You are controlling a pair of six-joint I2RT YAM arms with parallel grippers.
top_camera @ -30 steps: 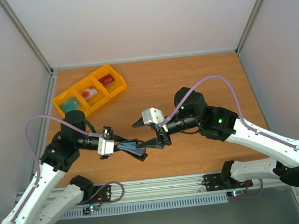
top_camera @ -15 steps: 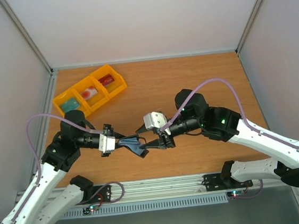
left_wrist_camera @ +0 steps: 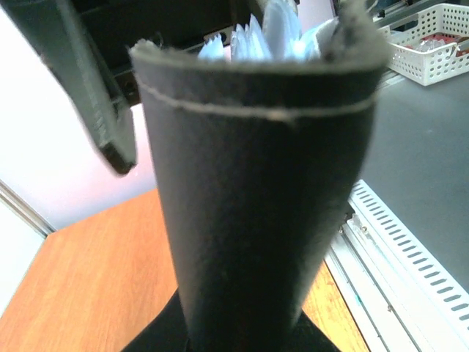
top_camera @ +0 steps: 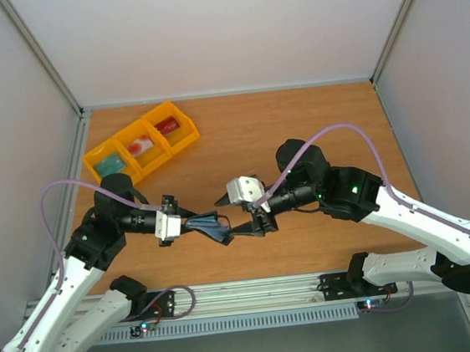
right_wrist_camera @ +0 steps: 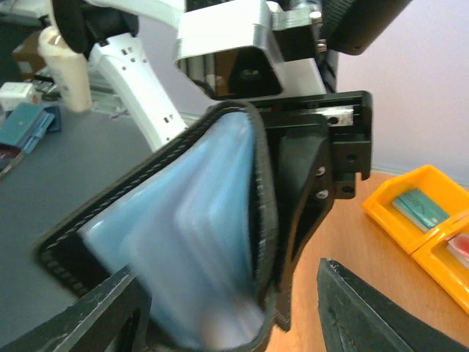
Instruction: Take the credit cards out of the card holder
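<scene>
Centrally, left jaws clamp the black card holder (top_camera: 211,227); right jaws gape around its other end; yellow bins' (top_camera: 154,162) contents too small to read.

Overhead; wrist close-ups likely sharing card holder (top_camera: 211,227)

**Surface findings: materials and finish**

Black bifold card holder (left_wrist_camera: 256,205): matt, finely grained leather-like outer, with pale thread stitching along the edge. Pale blue lining (right_wrist_camera: 205,242): smooth, slight sheen. Orange-brown wooden table (top_camera: 296,119): smooth, satin finish. Row of yellow plastic bins (top_camera: 185,139): glossy – hard, moulded look.
</scene>
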